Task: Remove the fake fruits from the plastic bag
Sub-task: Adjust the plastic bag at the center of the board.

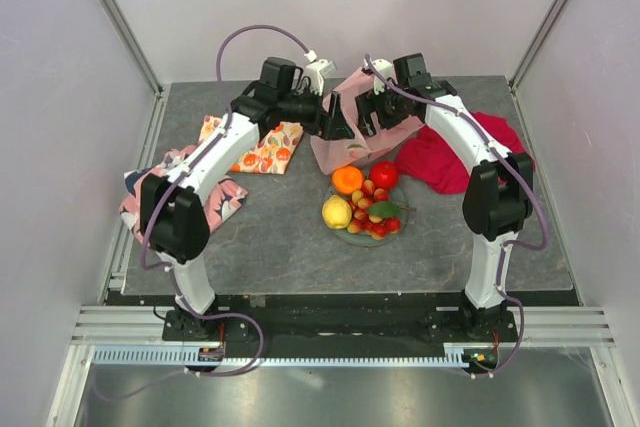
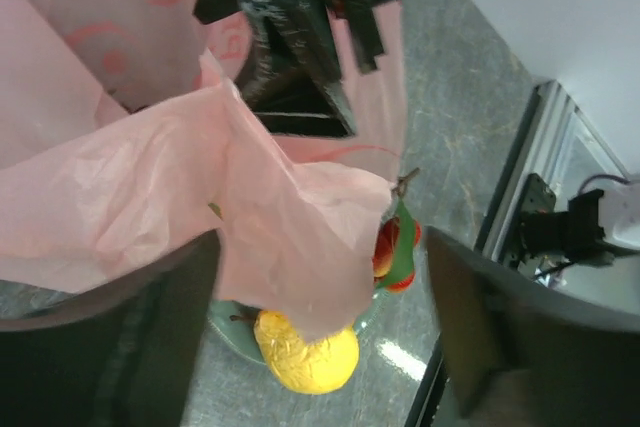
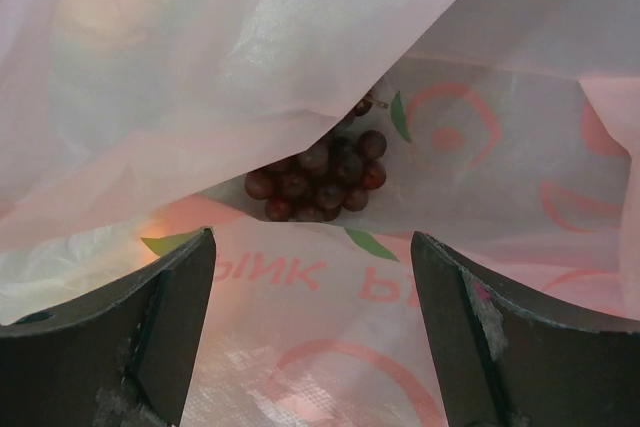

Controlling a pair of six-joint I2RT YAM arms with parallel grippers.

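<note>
Plastic film lies between and ahead of the right fingers [image 3: 150, 332], which are spread wide at the bottom of the right wrist view and pinch nothing. They point into the bag [image 3: 450, 57], a thin, creased, pale-pink translucent sack printed with red letters, red rings and green leaves. Just beyond the fingertips, at the centre of that view, a bunch of dark purple-red grapes [image 3: 320, 179] sits inside the bag, partly tucked under a fold of film coming down from the upper left.

The left fingers [image 2: 500, 347] are also spread, at the lower corners of the left wrist view. A loose fold of the bag [image 2: 130, 187] hangs down between them, and neither finger is pressed on it. Below that fold lie a dimpled yellow lemon [image 2: 305, 352], the rim of a greenish plate [image 2: 228, 332] and a red piece with a green leaf [image 2: 392, 247].

From above, the bag [image 1: 335, 152] stands bunched between the two arms at the upper centre of the bench [image 1: 280, 247]. Its lower edge is just beside the plate [image 1: 345, 235]. On the plate are an orange [image 1: 347, 179], an apple [image 1: 384, 175], the lemon [image 1: 337, 212] and small red pieces [image 1: 375, 219], all outside the bag.

A red cloth [image 1: 450, 159] touches the bag on the right. A fruit-printed cloth [image 1: 262, 147] lies to its left, and a pink-and-navy cloth [image 1: 170, 187] lies at the bench's left edge. Grey bench surface shows between the plate and the arm bases. White walls and metal rails [image 1: 120, 17] close in the left, right and far sides.
</note>
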